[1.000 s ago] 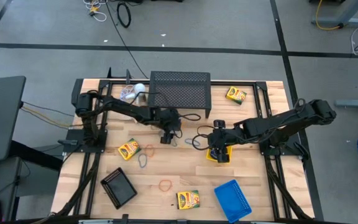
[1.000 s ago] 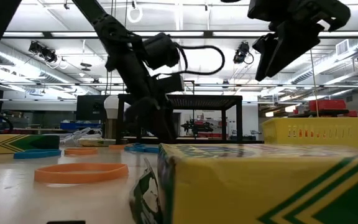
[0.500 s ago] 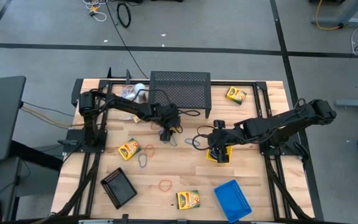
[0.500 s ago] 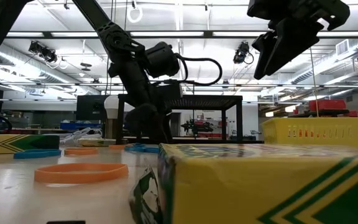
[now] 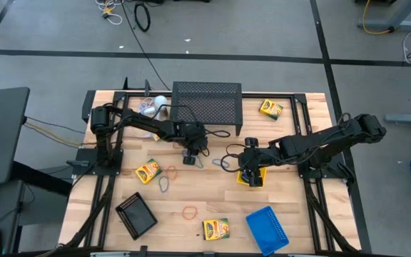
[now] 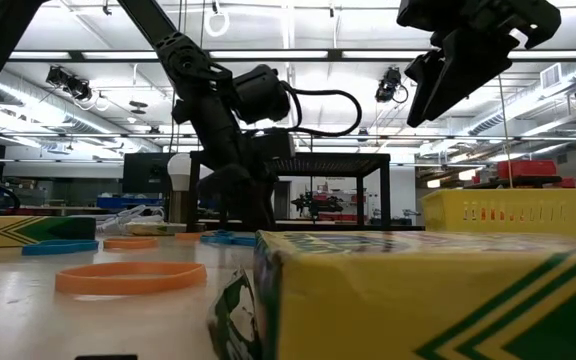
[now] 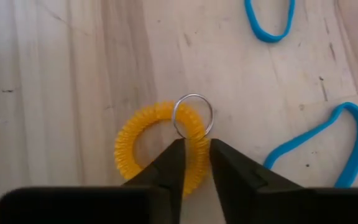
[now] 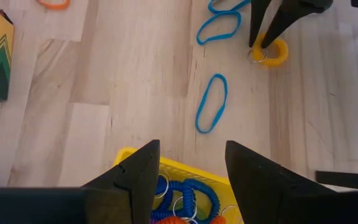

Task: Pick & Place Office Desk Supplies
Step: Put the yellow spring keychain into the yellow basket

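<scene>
A yellow coil band (image 7: 157,146) with a metal ring (image 7: 193,115) lies on the wooden table, in front of the black mesh stand (image 5: 207,107). My left gripper (image 7: 196,152) is down on the band and shut on it; the right wrist view shows its fingers standing on the band (image 8: 273,53). My right gripper (image 8: 188,171) hangs open above the yellow mesh tray (image 8: 129,155), which holds blue and orange coil bands. Blue rubber-band loops (image 7: 328,140) lie flat beside the yellow band. My left gripper pinches the yellow coil band between its two fingers at the stretch right beside the metal ring (image 7: 197,138). The fingers come slanting down from the table's left and lie across the coil. The band lies flat on the table.
Crayon boxes lie at the left (image 5: 147,171), near edge (image 5: 216,228) and far right (image 5: 270,108). A black tray (image 5: 135,215) and a blue tray (image 5: 267,228) sit near the front. Loose loops (image 5: 164,184) (image 5: 190,211) lie between them. A white round object (image 5: 160,102) sits by the stand.
My left gripper has sunk a little onto the yellow coil band and its fingers have drawn together on it. The band lies where it was.
</scene>
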